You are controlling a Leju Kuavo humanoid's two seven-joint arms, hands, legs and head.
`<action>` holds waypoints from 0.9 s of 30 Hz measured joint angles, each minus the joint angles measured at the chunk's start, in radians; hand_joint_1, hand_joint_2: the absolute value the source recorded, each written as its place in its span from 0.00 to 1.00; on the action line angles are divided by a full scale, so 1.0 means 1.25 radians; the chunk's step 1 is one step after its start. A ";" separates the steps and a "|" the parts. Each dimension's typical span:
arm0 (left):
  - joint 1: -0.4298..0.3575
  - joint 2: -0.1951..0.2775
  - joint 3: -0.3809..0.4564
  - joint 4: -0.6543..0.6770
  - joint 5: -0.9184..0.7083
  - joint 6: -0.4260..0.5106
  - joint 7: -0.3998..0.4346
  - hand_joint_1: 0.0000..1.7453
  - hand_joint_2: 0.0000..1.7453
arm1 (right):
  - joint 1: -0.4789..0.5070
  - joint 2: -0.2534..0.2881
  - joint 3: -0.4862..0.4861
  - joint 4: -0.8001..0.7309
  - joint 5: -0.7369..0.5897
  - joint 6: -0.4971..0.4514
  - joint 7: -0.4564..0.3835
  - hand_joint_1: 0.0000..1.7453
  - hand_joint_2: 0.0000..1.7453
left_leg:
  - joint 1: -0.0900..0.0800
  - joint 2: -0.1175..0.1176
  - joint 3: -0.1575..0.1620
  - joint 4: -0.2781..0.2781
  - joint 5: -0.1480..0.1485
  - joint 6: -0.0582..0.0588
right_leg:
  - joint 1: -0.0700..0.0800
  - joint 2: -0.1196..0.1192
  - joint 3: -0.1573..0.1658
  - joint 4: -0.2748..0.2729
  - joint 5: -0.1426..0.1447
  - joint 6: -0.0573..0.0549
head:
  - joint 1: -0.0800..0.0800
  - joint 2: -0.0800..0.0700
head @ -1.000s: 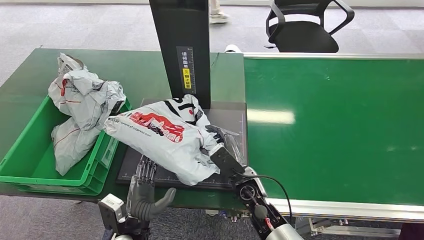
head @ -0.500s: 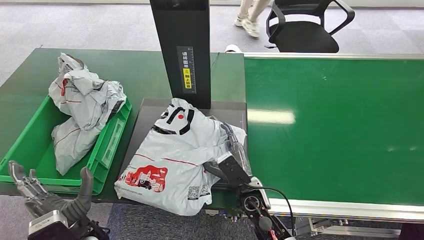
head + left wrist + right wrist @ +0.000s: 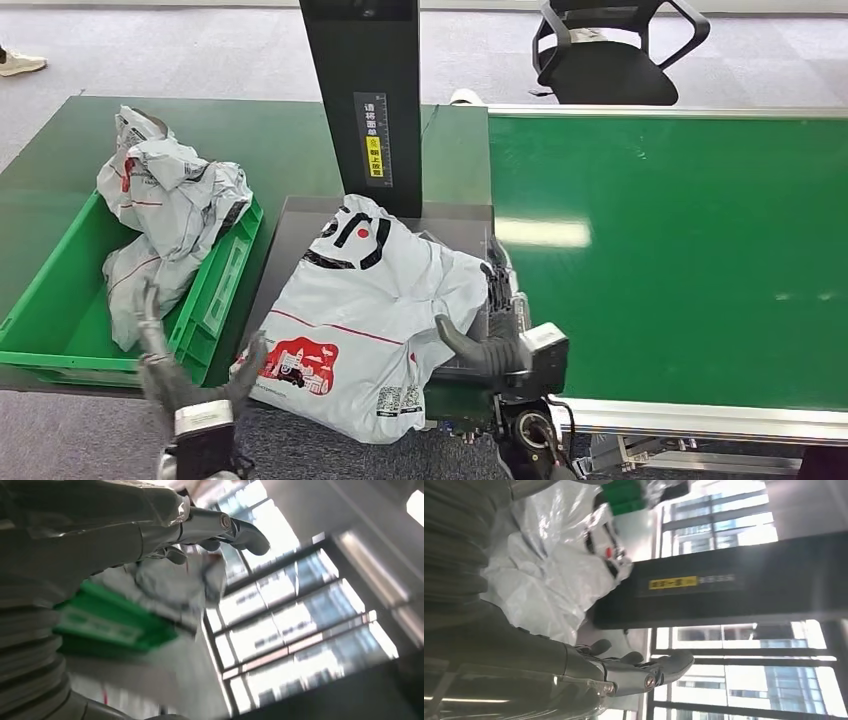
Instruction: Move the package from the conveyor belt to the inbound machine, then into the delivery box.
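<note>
Package on the inbound machine, waiting for a two-handed lift.

Our white package (image 3: 365, 320) lies on the scanner platform (image 3: 290, 225), its near edge overhanging. Our right hand (image 3: 497, 340) is moving, open, away from its right side; our left hand (image 3: 180, 375) is spread, holding nothing. We should cup both sides, lift clear, then carry it to the green delivery box (image 3: 60, 320).

Light: bright, even, from overhead.
Glare: pale streak on the conveyor belt (image 3: 540, 232).
Left wrist view: heavy motion blur, windows blown out.
Right wrist view: sharper, windows overexposed.
Shadows: soft, faint.
</note>
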 joint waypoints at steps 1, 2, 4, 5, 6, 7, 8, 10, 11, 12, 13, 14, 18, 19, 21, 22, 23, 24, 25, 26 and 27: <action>-0.002 0.004 -0.021 0.011 -0.016 -0.005 0.009 0.00 1.00 | 0.011 -0.001 -0.011 -0.022 -0.017 0.019 -0.003 0.00 1.00 | 0.000 0.000 0.000 0.000 0.000 0.000 | 0.000 0.000 0.000 0.000 0.000 0.000 | 0.000 0.000; -0.003 0.008 -0.038 0.020 -0.025 -0.007 0.014 0.00 1.00 | 0.018 -0.001 -0.021 -0.040 -0.026 0.031 -0.004 0.00 1.00 | 0.000 0.000 0.000 0.000 0.000 0.000 | 0.000 0.000 0.000 0.000 0.000 0.000 | 0.000 0.000; -0.007 0.015 -0.064 0.033 -0.030 -0.009 0.020 0.00 1.00 | 0.032 -0.003 -0.036 -0.070 -0.032 0.041 -0.005 0.00 1.00 | 0.000 0.000 0.000 0.000 0.000 0.000 | 0.000 0.000 0.000 0.000 0.000 0.000 | 0.000 0.000; -0.009 0.019 -0.072 0.039 -0.030 -0.009 0.022 0.00 1.00 | 0.037 -0.003 -0.042 -0.083 -0.033 0.042 -0.005 0.00 1.00 | 0.000 0.000 0.000 0.000 0.000 0.000 | 0.000 0.000 0.000 0.000 0.000 0.000 | 0.000 0.000; -0.011 0.022 -0.079 0.043 -0.031 -0.010 0.024 0.00 1.00 | 0.042 -0.004 -0.046 -0.093 -0.033 0.043 -0.005 0.00 1.00 | 0.000 0.000 0.000 0.000 0.000 0.000 | 0.000 0.000 0.000 0.000 0.000 0.000 | 0.000 0.000; -0.013 0.026 -0.086 0.047 -0.031 -0.010 0.025 0.00 1.00 | 0.045 -0.004 -0.050 -0.101 -0.033 0.044 -0.005 0.00 1.00 | 0.000 0.000 0.000 0.000 0.000 0.000 | 0.000 0.000 0.000 0.000 0.000 0.000 | 0.000 0.000; -0.014 0.029 -0.092 0.050 -0.031 -0.011 0.025 0.00 1.00 | 0.048 -0.004 -0.054 -0.107 -0.033 0.044 -0.005 0.00 1.00 | 0.000 0.000 0.000 0.000 0.000 0.000 | 0.000 0.000 0.000 0.000 0.000 0.000 | 0.000 0.000; -0.016 0.035 -0.102 0.056 -0.033 -0.015 0.028 0.00 1.00 | 0.053 -0.004 -0.060 -0.118 -0.036 0.048 -0.005 0.00 1.00 | 0.000 0.000 0.000 0.000 0.000 0.000 | 0.001 0.000 0.000 0.000 0.000 0.000 | 0.000 0.000; -0.017 0.038 -0.107 0.059 -0.038 -0.025 0.034 0.00 1.00 | 0.055 -0.004 -0.063 -0.122 -0.043 0.054 -0.006 0.00 1.00 | 0.000 0.000 0.000 0.000 0.000 0.000 | 0.001 0.000 0.000 0.000 0.000 0.000 | 0.000 0.000; -0.018 0.041 -0.114 0.062 -0.046 -0.040 0.043 0.00 1.00 | 0.056 -0.004 -0.068 -0.126 -0.054 0.064 -0.007 0.00 1.00 | 0.000 0.000 0.000 0.000 0.000 0.000 | 0.001 0.000 0.000 0.000 0.000 0.000 | 0.000 0.000; -0.020 0.045 -0.122 0.065 -0.058 -0.060 0.055 0.00 1.00 | 0.058 -0.004 -0.074 -0.129 -0.066 0.077 -0.007 0.00 1.00 | 0.000 0.000 0.000 0.000 0.000 0.000 | 0.001 0.000 0.000 0.000 0.000 0.000 | 0.000 0.000; -0.023 0.049 -0.132 0.070 -0.072 -0.083 0.070 0.00 1.00 | 0.059 -0.004 -0.082 -0.132 -0.078 0.091 -0.007 0.00 1.00 | 0.000 0.000 0.000 0.000 0.000 0.000 | 0.000 0.000 0.000 0.000 0.000 0.000 | 0.000 0.000; -0.045 0.069 -0.183 0.103 -0.171 -0.178 0.153 0.00 1.00 | 0.063 -0.001 -0.118 -0.148 -0.106 0.140 -0.001 0.00 1.00 | 0.000 0.000 0.000 0.000 0.000 0.000 | 0.000 0.000 0.000 0.000 0.000 0.000 | 0.000 0.000; -0.054 0.075 -0.198 0.117 -0.209 -0.199 0.181 0.00 1.00 | 0.063 0.001 -0.128 -0.153 -0.111 0.152 0.000 0.00 1.00 | 0.000 0.000 0.000 0.000 0.000 0.000 | 0.000 0.000 0.000 0.000 0.000 0.000 | 0.000 0.000; -0.079 0.087 -0.225 0.156 -0.286 -0.232 0.238 0.00 1.00 | 0.064 0.007 -0.146 -0.162 -0.119 0.178 0.002 0.00 1.00 | 0.000 0.000 0.000 0.000 0.000 0.000 | 0.000 0.000 0.000 0.000 0.000 0.000 | 0.000 0.000; -0.097 0.091 -0.235 0.185 -0.316 -0.240 0.262 0.00 1.00 | 0.064 0.011 -0.154 -0.166 -0.122 0.191 0.005 0.00 1.00 | 0.000 0.000 0.000 0.000 0.000 0.000 | 0.000 0.000 0.000 0.000 0.000 0.000 | 0.000 0.000; -0.118 0.095 -0.241 0.220 -0.337 -0.241 0.280 0.00 1.00 | 0.063 0.016 -0.161 -0.170 -0.124 0.202 0.008 0.00 1.00 | 0.000 0.000 0.000 0.000 0.000 0.000 | 0.000 0.000 0.000 0.000 0.000 0.000 | -0.001 0.000; -0.143 0.097 -0.243 0.261 -0.348 -0.237 0.293 0.00 1.00 | 0.063 0.020 -0.166 -0.173 -0.125 0.212 0.011 0.00 1.00 | 0.000 0.000 0.000 0.000 0.000 0.000 | 0.000 0.000 0.000 0.000 0.000 0.000 | -0.001 0.000; -0.171 0.099 -0.241 0.308 -0.352 -0.227 0.300 0.00 1.00 | 0.063 0.025 -0.171 -0.175 -0.126 0.219 0.014 0.00 1.00 | 0.000 0.000 0.001 0.000 0.001 0.000 | 0.000 0.000 0.000 0.000 0.000 0.000 | -0.001 0.000; -0.200 0.102 -0.237 0.356 -0.353 -0.216 0.303 0.00 1.00 | 0.063 0.028 -0.175 -0.177 -0.126 0.223 0.016 0.00 1.00 | 0.000 0.000 0.001 0.000 0.001 0.000 | 0.000 0.000 0.001 0.000 0.000 0.000 | -0.001 0.000; -0.230 0.106 -0.230 0.405 -0.354 -0.206 0.304 0.00 1.00 | 0.063 0.031 -0.178 -0.179 -0.127 0.226 0.017 0.00 1.00 | 0.000 0.000 0.001 0.000 0.001 0.000 | 0.000 0.000 0.001 0.000 0.001 0.000 | -0.001 0.000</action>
